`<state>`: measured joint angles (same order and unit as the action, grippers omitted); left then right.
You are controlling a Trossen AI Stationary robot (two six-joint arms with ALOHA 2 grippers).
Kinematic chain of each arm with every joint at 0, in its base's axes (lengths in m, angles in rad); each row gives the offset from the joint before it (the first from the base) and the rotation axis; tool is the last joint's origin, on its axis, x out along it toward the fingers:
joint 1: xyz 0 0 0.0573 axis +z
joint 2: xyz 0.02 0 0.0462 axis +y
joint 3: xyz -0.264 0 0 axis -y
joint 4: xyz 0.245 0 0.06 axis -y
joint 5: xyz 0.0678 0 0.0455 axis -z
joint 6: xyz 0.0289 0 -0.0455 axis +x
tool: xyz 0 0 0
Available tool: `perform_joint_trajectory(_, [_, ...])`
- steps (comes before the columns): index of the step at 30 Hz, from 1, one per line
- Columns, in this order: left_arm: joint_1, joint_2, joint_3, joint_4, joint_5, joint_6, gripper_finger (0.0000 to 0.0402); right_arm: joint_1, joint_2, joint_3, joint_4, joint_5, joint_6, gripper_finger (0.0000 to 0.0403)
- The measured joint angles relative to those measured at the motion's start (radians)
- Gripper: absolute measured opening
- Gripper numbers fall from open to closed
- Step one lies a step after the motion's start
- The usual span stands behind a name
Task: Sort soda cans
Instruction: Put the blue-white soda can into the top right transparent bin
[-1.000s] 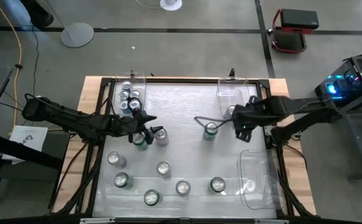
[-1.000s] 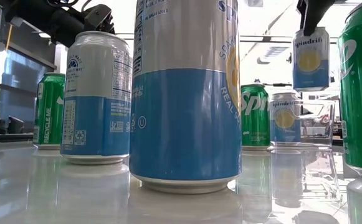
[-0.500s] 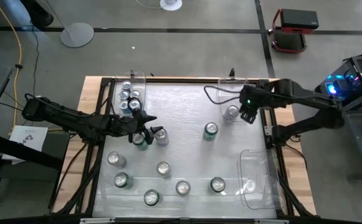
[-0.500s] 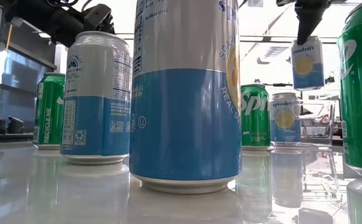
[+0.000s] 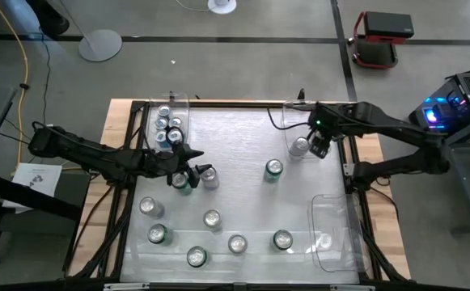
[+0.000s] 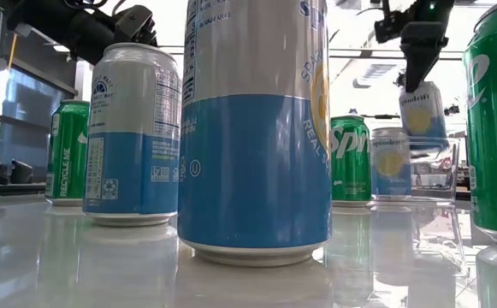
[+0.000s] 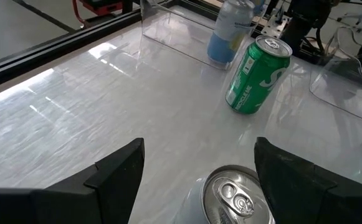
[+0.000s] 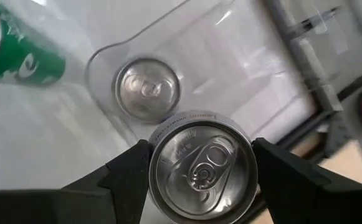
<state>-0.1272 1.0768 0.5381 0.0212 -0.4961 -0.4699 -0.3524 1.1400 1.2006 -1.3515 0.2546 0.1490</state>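
1. At the bench's [image 5: 243, 129] far-left corner a clear left bin [image 5: 170, 121] holds a cluster of silver-topped cans [image 5: 168, 125], about five.
2. Just nearer than that bin, the left hand [image 5: 192, 174] hovers with its fingers spread wide on either side of a silver can [image 5: 209, 178] standing on the bench; a green can [image 5: 184, 184] stands right beside it.
3. Loose cans stand along the near-left and near-middle of the bench, and one green can [image 5: 274, 168] stands alone mid-bench.
4. At the far-right corner, the right hand [image 5: 315, 145] is closed on a blue-and-silver can [image 8: 201, 163], held above the far-right bin [image 5: 299, 121], which holds one silver-topped can [image 8: 147, 88].
5. A near-right bin [image 5: 336, 234] lies by the right edge.
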Motion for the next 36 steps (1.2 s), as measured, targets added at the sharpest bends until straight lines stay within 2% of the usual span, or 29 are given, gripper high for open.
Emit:
perform_joint_trajectory(21, [0.0, 0.0, 0.0, 0.003, 0.0, -0.009, 0.0279, -0.16, -0.029, -0.296, 0.182, -0.161, -0.15, 0.0247])
perform_joint_trajectory(27, [0.0, 0.0, 0.0, 0.003, -0.001, -0.009, 0.0279, -0.193, -0.033, -0.32, 0.207, -0.19, -0.15, 0.0249])
perform_joint_trajectory(36, [0.0, 0.0, 0.0, 0.005, -0.001, -0.017, 0.0279, -0.245, -0.028, -0.298, 0.175, -0.212, -0.176, 0.0308])
